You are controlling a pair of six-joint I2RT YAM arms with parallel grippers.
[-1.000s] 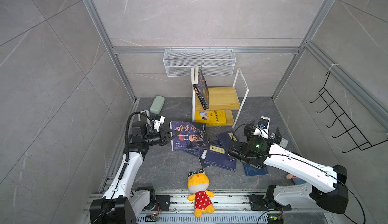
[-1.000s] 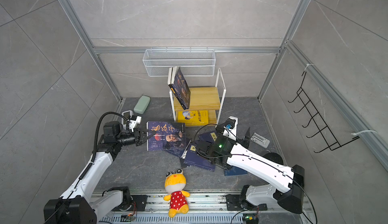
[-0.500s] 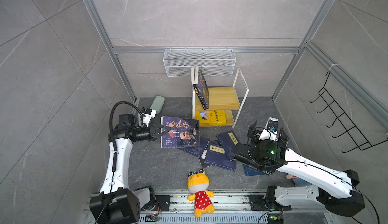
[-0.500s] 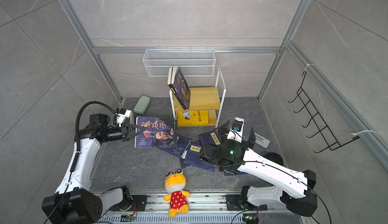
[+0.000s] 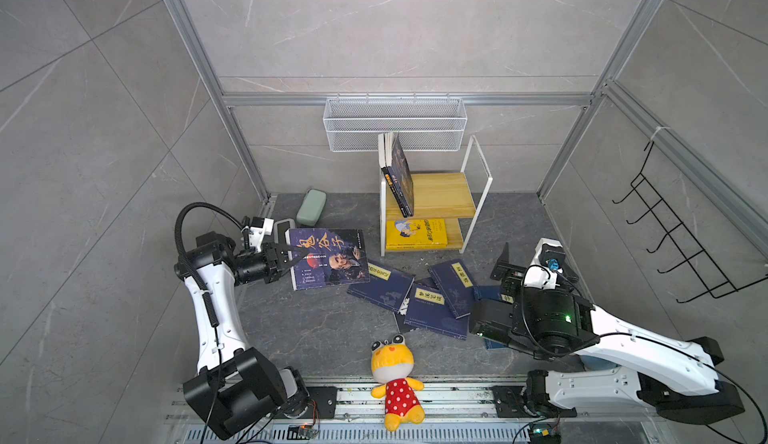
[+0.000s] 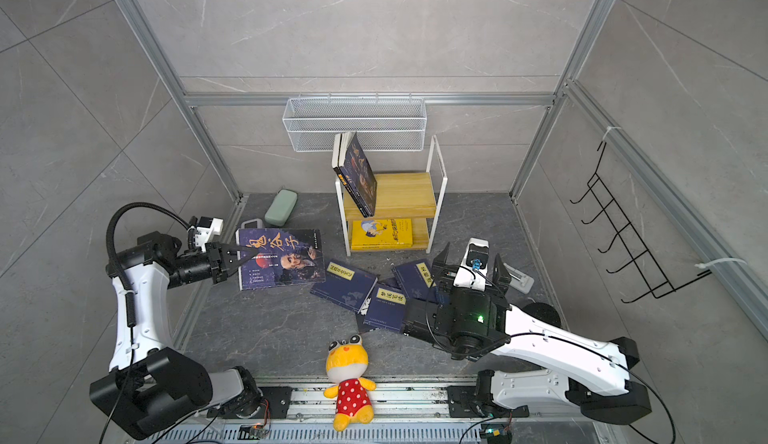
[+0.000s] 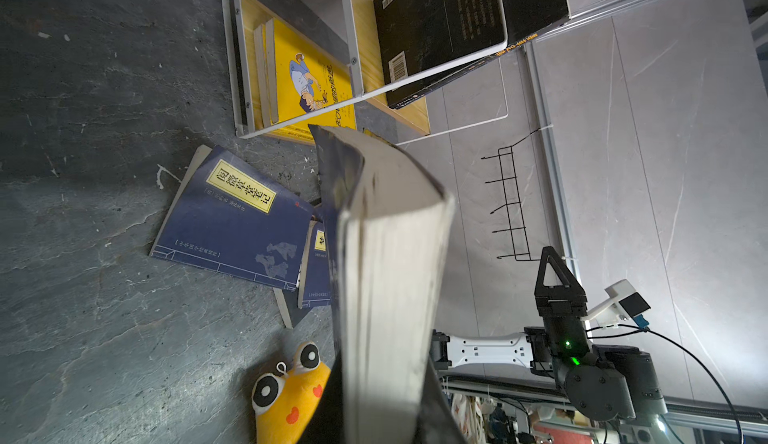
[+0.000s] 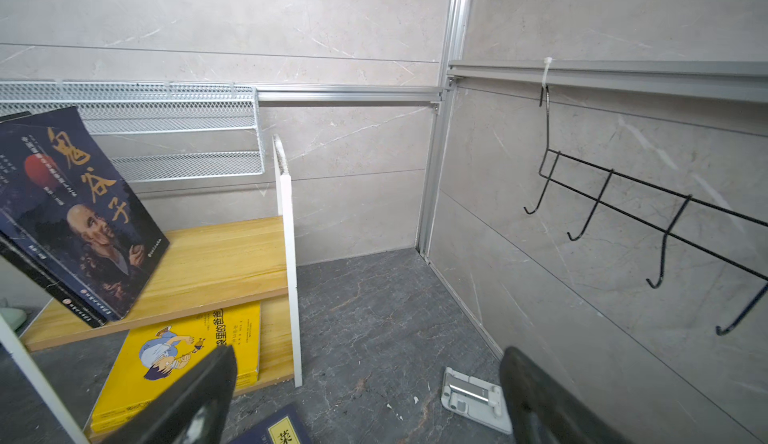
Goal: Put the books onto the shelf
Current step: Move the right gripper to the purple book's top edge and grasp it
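Shelf [image 5: 440,196] top: two dark books [image 5: 401,175] leaning. Floor [image 5: 316,338]: four-plus navy books [image 5: 380,281]. Left gripper [image 5: 297,253], forearm level, clamps old-man book [image 5: 332,259]; right gripper [image 6: 471,259] wide.

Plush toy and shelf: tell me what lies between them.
Scattered navy books lie flat on the floor between the plush toy and the shelf, as both top views show.

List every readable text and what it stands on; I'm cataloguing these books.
"鬼谷子": book in the left gripper; also the leaning book on the shelf.
"阅微草堂笔记": navy book.
"…里的爸爸": yellow book; start hidden.
"菜": second navy book; rest cut off.
Barcodes and fine print: too small.
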